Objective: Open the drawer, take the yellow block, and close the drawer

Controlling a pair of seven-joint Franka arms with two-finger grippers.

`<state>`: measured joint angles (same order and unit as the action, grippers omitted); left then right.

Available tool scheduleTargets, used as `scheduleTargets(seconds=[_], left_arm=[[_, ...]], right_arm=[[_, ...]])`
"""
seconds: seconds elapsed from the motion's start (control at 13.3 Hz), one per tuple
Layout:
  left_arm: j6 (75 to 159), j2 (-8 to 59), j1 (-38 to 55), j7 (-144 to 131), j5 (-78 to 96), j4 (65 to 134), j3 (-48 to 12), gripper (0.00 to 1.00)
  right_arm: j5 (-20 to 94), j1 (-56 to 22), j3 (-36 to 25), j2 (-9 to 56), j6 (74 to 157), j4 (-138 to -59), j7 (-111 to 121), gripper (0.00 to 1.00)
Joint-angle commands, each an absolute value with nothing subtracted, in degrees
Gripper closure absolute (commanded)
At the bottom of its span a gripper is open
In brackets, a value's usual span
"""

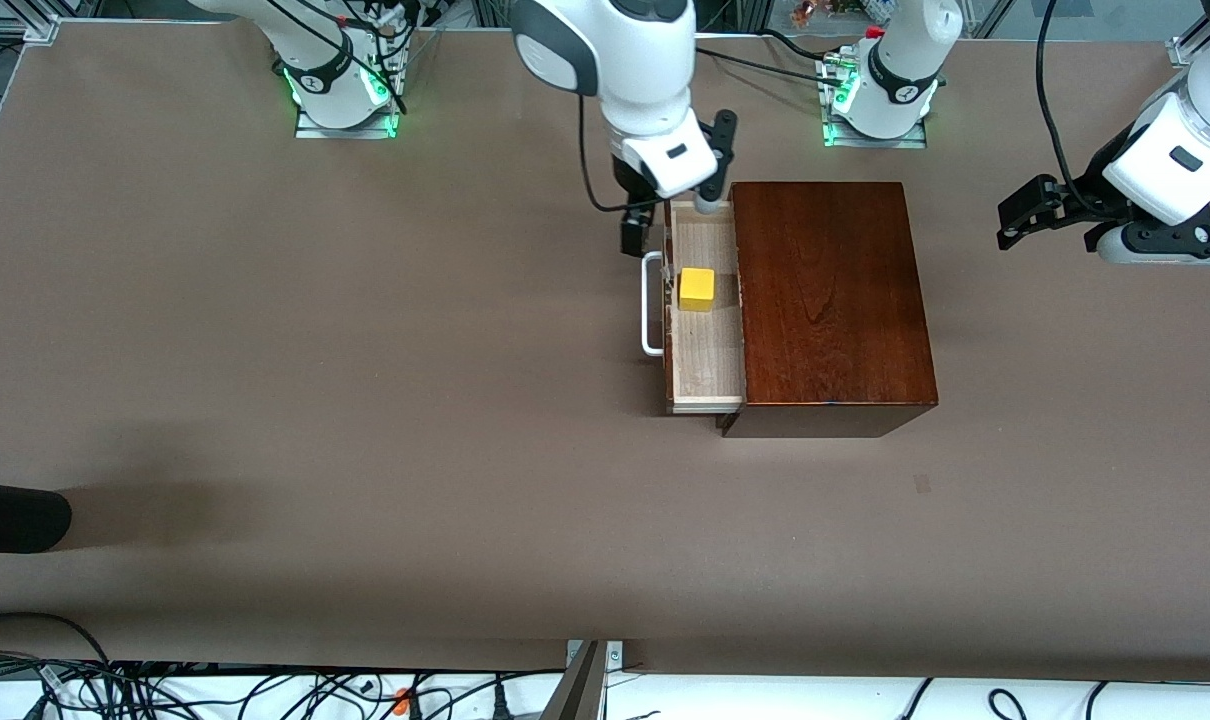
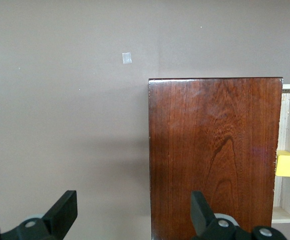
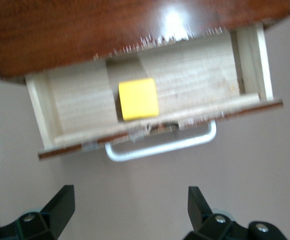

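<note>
The dark reddish-brown box (image 1: 825,300) stands mid-table with its drawer (image 1: 705,350) pulled out toward the right arm's end. The pale interior and the white handle (image 1: 651,305) show. The yellow block (image 1: 696,289) sits in the drawer, close to the drawer front. My right gripper (image 1: 655,215) hangs open and empty over the handle end of the drawer. The right wrist view shows its gripper (image 3: 129,210) apart from the handle (image 3: 160,147) and the block (image 3: 138,98). My left gripper (image 1: 1015,215) waits open and empty, off the box toward the left arm's end. The left wrist view shows its gripper (image 2: 133,215), the box (image 2: 215,155) and the block (image 2: 287,164).
A small grey tape patch (image 1: 922,483) lies on the table nearer to the front camera than the box. A dark rounded object (image 1: 15,515) juts in at the right arm's end. Cables (image 1: 165,690) run along the table's front edge.
</note>
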<state>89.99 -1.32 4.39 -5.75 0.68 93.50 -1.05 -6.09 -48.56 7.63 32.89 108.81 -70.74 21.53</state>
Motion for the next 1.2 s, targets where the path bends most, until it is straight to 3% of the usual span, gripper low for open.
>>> scheduleTargets(seconds=[0.0, 1.13], left_arm=[[90.62, -2.20, 3.87, -4.31, -0.62, 94.48, -1.23, 0.00], [89.30, -1.85, 3.08, -4.22, -0.62, 94.13, -1.41, 0.00]], right_arm=[[-7.38, -51.76, 6.68, 41.82, 112.65, -62.33, 22.59, 0.00], [-8.88, -52.29, 5.89, 48.51, 119.09, -62.14, 23.47, 0.00]])
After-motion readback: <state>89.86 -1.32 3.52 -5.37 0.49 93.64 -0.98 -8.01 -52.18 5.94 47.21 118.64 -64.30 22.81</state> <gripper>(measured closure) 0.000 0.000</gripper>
